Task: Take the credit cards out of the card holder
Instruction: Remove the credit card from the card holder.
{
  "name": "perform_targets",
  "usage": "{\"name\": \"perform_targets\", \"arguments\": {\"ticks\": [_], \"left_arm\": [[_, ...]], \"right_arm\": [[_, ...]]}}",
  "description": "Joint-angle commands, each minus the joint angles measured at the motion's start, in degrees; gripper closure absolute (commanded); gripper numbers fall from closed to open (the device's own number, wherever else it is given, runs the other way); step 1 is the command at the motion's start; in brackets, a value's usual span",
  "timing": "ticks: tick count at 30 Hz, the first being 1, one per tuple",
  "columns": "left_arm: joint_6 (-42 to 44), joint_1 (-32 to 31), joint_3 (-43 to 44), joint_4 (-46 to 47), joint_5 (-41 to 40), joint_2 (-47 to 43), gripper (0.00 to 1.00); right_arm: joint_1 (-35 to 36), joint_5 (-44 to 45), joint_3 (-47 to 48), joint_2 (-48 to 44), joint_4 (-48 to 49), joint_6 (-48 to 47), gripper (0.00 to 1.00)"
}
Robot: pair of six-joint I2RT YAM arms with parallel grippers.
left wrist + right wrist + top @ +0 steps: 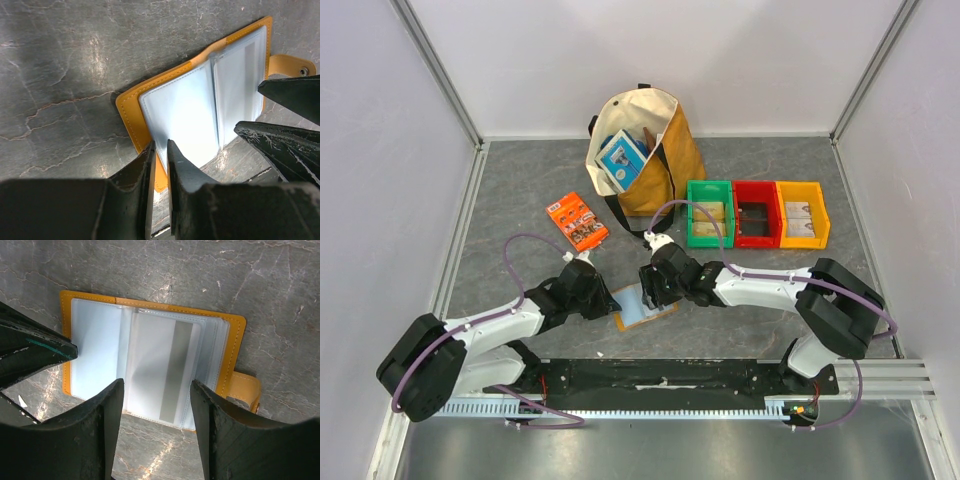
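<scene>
The card holder [646, 306] lies open on the table between my two grippers, orange-tan outside with pale blue-grey clear pockets, tab at one side. It fills the left wrist view [200, 105] and the right wrist view [100, 355]. A white card [150, 365] with a grey stripe sits inside a clear pocket. No black card shows. My left gripper [160, 145] has its jaws almost together at the holder's left edge [610, 298]. My right gripper [157, 382] is open, just above the holder's near edge by the white card [653, 288].
A tan tote bag [665, 165] with a blue-and-white box [621, 160] stands at the back. An orange printed packet [577, 221] lies left of it. Green [710, 238], red [756, 240] and yellow [802, 240] bins stand in a row at the right.
</scene>
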Motion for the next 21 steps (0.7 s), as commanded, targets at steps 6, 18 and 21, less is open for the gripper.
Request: {"name": "perform_targets", "arguments": {"ticks": [6, 18, 21], "left_arm": [[-1.0, -0.6, -0.9, 0.5, -1.1, 0.3, 0.79], [-1.5, -1.1, -0.8, 0.9, -1.3, 0.3, 0.79], [-1.6, -1.2, -0.9, 0.9, -1.3, 0.3, 0.79]], "right_arm": [[0.0, -2.7, -0.2, 0.4, 2.5, 0.5, 0.42], [0.0, -0.1, 0.2, -3.7, 1.3, 1.4, 0.44], [-0.1, 3.0, 0.2, -3.6, -0.6, 1.2, 0.40]]}}
